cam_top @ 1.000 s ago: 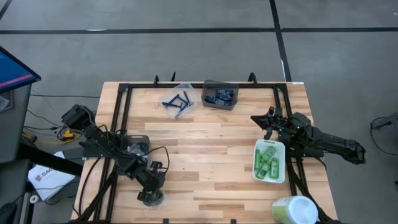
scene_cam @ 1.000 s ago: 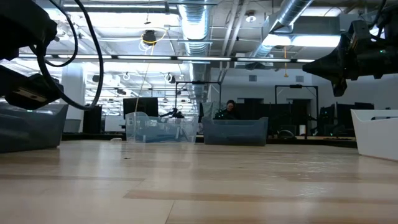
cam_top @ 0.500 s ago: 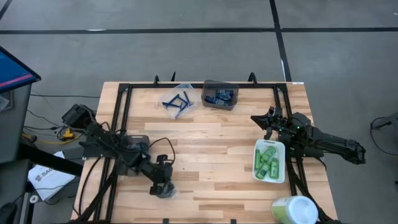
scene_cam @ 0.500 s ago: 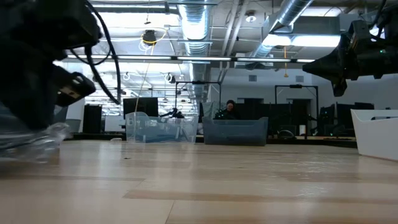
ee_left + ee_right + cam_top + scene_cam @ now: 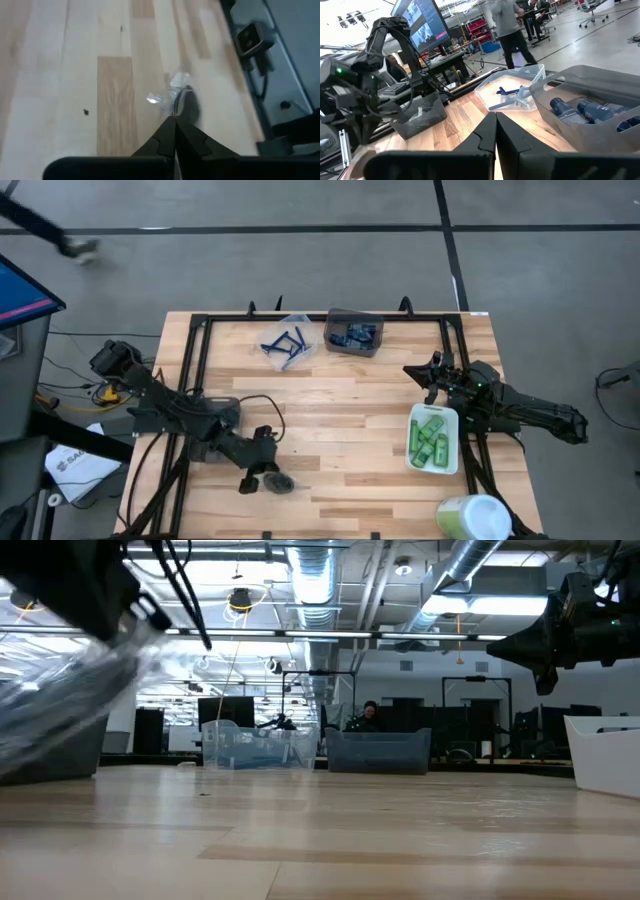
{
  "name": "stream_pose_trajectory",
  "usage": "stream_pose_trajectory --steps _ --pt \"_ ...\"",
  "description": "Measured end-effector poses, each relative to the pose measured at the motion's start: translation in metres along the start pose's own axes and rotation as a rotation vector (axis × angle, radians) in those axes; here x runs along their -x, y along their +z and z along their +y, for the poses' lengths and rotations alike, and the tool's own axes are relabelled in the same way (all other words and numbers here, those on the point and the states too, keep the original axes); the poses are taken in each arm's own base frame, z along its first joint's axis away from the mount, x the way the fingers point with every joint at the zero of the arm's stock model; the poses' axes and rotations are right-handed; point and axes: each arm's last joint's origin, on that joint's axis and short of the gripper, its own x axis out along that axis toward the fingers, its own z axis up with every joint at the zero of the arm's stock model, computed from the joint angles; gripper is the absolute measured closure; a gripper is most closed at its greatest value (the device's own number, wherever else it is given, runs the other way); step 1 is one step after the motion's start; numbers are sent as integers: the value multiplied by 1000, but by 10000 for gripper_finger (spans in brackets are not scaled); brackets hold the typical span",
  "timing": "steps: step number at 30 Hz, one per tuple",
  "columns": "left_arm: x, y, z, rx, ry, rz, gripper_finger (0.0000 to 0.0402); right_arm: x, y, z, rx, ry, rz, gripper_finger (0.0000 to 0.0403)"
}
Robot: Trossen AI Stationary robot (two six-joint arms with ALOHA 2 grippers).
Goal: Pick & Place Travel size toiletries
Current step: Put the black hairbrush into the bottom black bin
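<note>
My left gripper (image 5: 268, 473) is near the table's near edge, left of centre, and is shut on a dark round disc in clear wrap (image 5: 281, 481). The low view shows the blurred wrap (image 5: 70, 700) above the table. My right gripper (image 5: 428, 376) hovers shut, holding nothing, just beyond the white tray's far end. Green mini bottles (image 5: 432, 440) lie in that tray. Blue razors (image 5: 285, 343) lie in a clear bin and navy tubes (image 5: 355, 335) in a grey bin, both at the far edge. My left gripper pinches the crinkled clear wrap (image 5: 170, 97) of the disc between its two shut fingertips, which point down and slant forward. The dark disc (image 5: 190, 104) sits just past the fingertips inside the wrap. The wrapped disc is lifted clear of the table.
A grey bin (image 5: 222, 408) sits under my left arm's cables. The white tray (image 5: 411, 442) lies at the right side. A large white-topped tub (image 5: 470, 516) stands at the near right corner. A black frame (image 5: 320, 318) runs around the table. Bare wood fills the middle.
My left gripper has moved from the near edge toward the table's right and risen. The wrapped disc lay on the table half a second ago and now hangs clear of it. My right arm has kept still.
</note>
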Motion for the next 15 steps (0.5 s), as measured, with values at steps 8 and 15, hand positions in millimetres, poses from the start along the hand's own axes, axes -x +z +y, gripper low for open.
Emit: stream_pose_trajectory --steps 8,15 --pt "39 7 3 78 -7 -49 401 0 0 0 0 0 0 403" --pt "72 6 6 231 -91 -38 401 0 0 0 0 0 0 403"
